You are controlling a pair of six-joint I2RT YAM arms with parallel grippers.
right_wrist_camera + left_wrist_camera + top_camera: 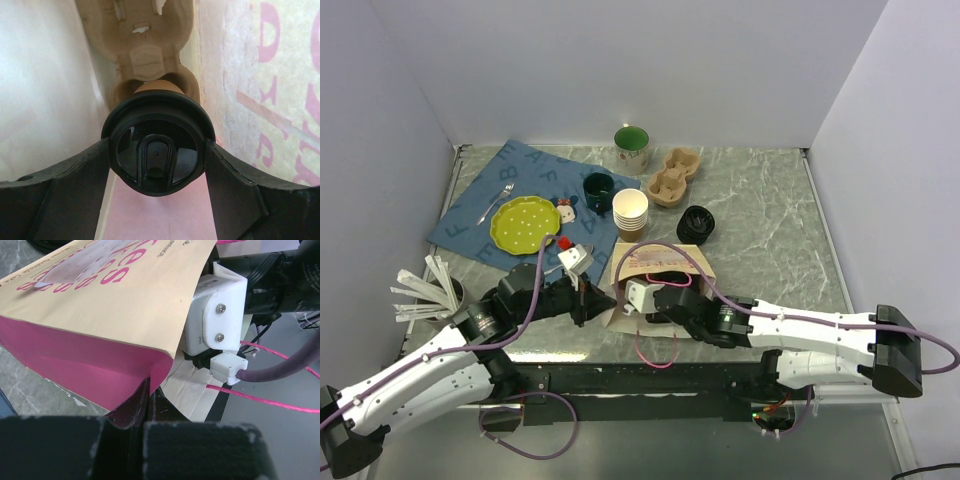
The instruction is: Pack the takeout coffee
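Observation:
The takeout coffee (157,150), a brown cup under a black sip lid, lies inside a paper bag (665,262) resting on its side on the table. My right gripper (157,145) reaches into the bag, and its two fingers press the lid's rim from either side. Deeper in the bag sits a moulded cardboard carrier (145,45); the cup's body points into its near socket. My left gripper (148,390) is shut on the bag's pink-lined mouth edge (100,365) and holds it up. In the top view the left gripper (585,300) is at the bag's left corner.
Behind the bag stand a stack of lidless paper cups (630,210), a stack of black lids (696,223) and another cup carrier (675,177). A blue cloth (480,190) holds a green plate (524,223), fork and dark mug (599,186). Stir sticks (425,295) stand at the left.

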